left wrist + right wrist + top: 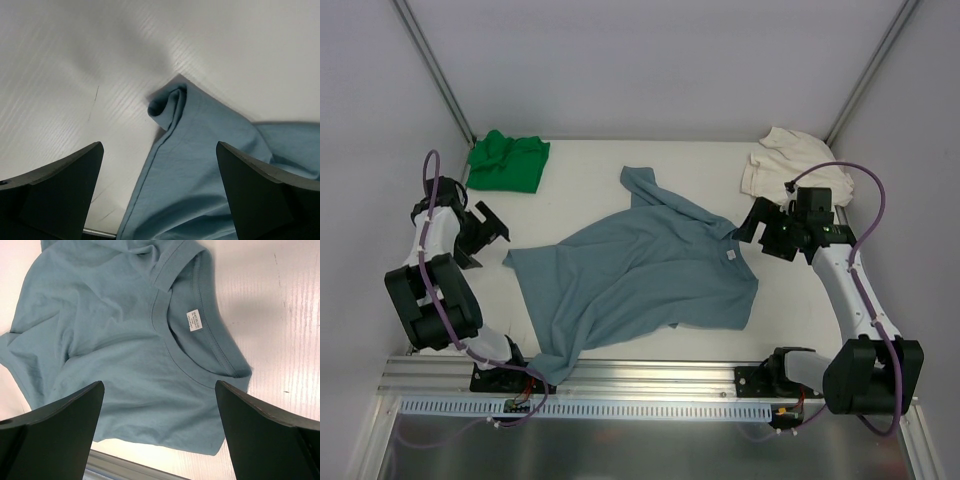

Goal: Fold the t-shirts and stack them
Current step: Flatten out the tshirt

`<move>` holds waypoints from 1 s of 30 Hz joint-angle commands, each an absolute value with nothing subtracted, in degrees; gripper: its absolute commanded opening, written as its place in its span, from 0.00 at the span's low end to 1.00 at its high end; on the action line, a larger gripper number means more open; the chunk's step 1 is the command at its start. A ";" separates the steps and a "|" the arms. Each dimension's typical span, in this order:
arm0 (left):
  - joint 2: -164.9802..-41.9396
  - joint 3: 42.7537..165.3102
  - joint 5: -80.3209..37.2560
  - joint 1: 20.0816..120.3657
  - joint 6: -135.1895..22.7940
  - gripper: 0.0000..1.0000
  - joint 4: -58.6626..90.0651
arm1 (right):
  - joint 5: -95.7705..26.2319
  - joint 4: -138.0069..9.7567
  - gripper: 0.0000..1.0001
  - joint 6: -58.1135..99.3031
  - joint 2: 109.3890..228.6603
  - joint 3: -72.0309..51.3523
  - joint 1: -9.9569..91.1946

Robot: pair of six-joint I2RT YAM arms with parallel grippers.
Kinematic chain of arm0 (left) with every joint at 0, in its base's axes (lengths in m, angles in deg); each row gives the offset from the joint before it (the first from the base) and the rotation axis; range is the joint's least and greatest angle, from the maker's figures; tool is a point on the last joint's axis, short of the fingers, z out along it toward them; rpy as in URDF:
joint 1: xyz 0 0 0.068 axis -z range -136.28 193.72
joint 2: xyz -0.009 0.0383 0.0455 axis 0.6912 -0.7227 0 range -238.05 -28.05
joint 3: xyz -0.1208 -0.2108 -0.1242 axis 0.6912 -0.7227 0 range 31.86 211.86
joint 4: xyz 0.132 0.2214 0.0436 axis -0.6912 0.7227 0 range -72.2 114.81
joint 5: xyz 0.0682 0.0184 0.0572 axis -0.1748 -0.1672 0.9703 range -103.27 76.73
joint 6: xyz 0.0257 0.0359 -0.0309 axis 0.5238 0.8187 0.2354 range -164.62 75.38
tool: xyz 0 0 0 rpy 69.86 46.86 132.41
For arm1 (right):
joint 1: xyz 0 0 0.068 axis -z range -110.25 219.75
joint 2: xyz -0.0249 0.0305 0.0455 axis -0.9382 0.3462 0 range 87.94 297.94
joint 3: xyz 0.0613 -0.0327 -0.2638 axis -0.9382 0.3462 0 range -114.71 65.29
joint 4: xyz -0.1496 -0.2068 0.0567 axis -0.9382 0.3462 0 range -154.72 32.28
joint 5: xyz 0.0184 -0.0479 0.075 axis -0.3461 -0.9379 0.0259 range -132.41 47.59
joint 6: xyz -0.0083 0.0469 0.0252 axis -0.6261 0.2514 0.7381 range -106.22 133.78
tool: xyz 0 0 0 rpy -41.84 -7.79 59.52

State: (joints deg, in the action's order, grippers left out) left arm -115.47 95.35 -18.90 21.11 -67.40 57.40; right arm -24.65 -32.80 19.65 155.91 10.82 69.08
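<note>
**Item 1. Left gripper (480,232).** My fingers were spread wide with nothing between them. Just ahead of them lay a curled corner (167,102) of the blue-grey t-shirt (640,270).
Risk: if I closed on the curl, I would probably have pinched only the rolled lip. It could have slipped free or carried the twist into the fold.

**Item 2. Right gripper (760,225).** These fingers were also parted and empty. The collar and its white neck tag (195,320) lay ahead of and below them.
Risk: the collar looked doubled, so a shallow bite might have lifted only one layer and left the back panel on the table (590,190).

**Item 3. Blue-grey t-shirt.** It lay rumpled between my two grippers, with one sleeve thrown away from me. The hem reached towards my left base.
Risk: an uneven pull from my two sides would have skewed it. Any fold made before flattening would have set the creases. The near hem might also have caught on the rail.

**Item 4. Green t-shirt (507,162).** It was bunched beyond my left gripper, close to it.

**Item 5. Cream t-shirt (782,160).** It was heaped close behind my right gripper.
Risk: a backward swing of that wrist could have dragged it.
</note>
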 commanded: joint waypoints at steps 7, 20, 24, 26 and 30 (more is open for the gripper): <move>-123.50 96.54 -19.77 20.61 -63.43 0.89 59.90 | -22.72 -33.78 0.99 19.93 153.69 11.42 69.48; -131.05 101.47 -22.24 22.89 -62.11 0.88 60.34 | -22.11 -33.96 0.99 20.11 153.69 11.33 71.24; -134.83 104.28 -22.85 25.44 -61.93 0.78 60.70 | -22.20 -33.87 0.99 20.02 153.42 11.33 71.50; -136.33 105.16 -22.59 26.14 -61.93 0.74 61.13 | -22.11 -33.78 1.00 20.02 153.25 11.24 71.77; -138.35 108.05 -22.85 27.11 -61.14 0.39 62.10 | -22.28 -33.78 0.99 20.11 153.33 11.33 72.03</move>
